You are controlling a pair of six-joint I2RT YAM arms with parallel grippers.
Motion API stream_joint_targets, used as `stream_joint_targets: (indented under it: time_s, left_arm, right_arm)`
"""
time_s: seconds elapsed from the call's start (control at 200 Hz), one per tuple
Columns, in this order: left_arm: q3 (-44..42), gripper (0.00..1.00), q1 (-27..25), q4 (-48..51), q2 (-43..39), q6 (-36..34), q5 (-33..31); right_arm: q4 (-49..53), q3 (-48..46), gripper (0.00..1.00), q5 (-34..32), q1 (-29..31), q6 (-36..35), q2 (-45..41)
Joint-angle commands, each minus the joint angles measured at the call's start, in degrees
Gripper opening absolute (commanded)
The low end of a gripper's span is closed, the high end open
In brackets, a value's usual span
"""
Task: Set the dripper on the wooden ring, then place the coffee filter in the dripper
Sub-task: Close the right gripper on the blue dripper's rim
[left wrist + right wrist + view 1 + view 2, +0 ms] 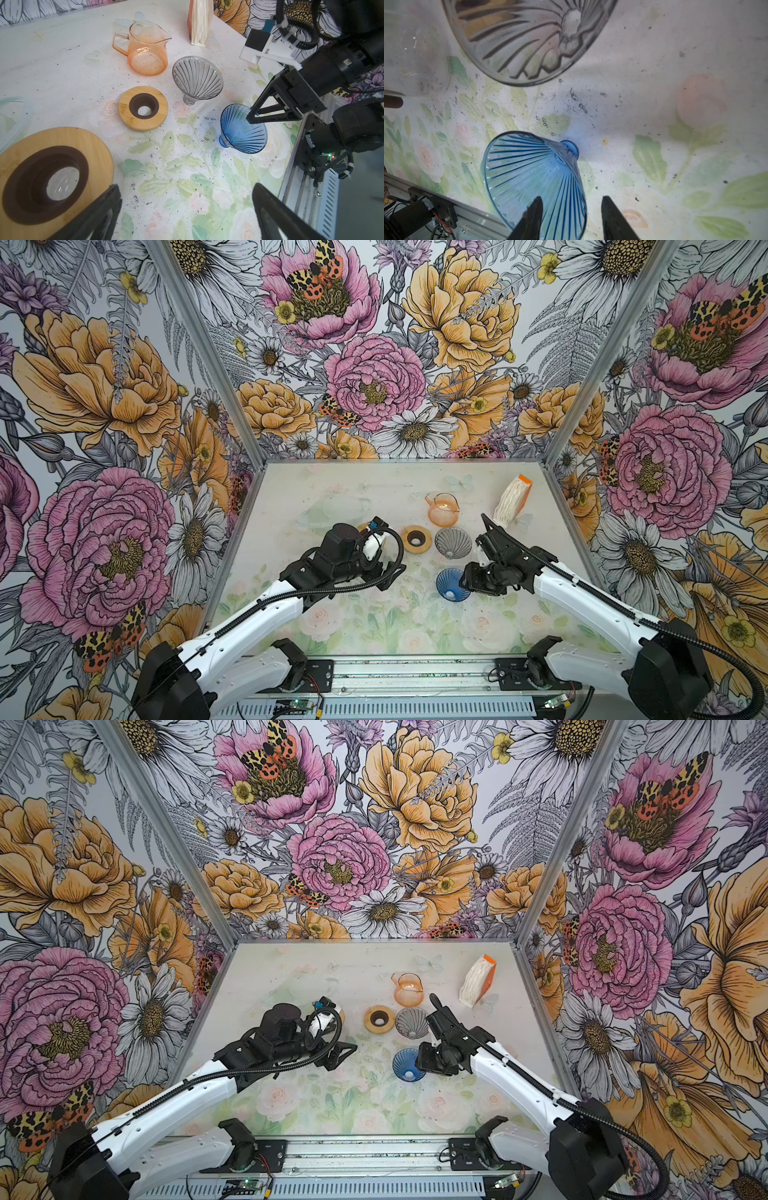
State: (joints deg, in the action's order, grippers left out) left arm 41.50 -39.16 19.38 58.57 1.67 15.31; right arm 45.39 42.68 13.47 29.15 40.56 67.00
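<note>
1. Left gripper (187, 188) hangs left of centre over the table (353, 626), jaws spread wide, holding nothing.
2. At centre, the blue dripper (451, 585) stands upright, narrow neck on the table and wide mouth turned upward. A grey dripper (453, 541) stands upright the same way just beyond it.
3. Right gripper (572, 206) straddles the blue dripper's rim, one finger inside and one outside. The jaws are apart with a gap showing, not clamped.
4. At far right, well apart from both grippers, stand the coffee filters (512, 501), a white stack with an orange backing. The stack stands on end, its long axis running upward with the top leaning far-right. The white paper faces near-left.
5. The paper is probably light, soft and easily creased, and the sheets are likely to cling together. A gentle pinch on the free upper edge of the outermost sheet looks best. The leaning stack could topple.
</note>
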Motion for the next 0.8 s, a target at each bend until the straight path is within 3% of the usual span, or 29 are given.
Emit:
stream_joint_targets:
  time_s: [0.0,0.796]
  left_arm:
    - [-1.16,0.99,-0.48,-1.79,-0.82,1.17,-1.60]
    - [-1.14,0.99,-0.48,-1.73,-0.48,1.95,-2.12]
  right_arm:
    - [-3.99,-1.22,0.45,1.56,-0.41,0.40,0.85]
    - [-6.89,-2.07,0.22,0.76,-0.49,-0.38,3.22]
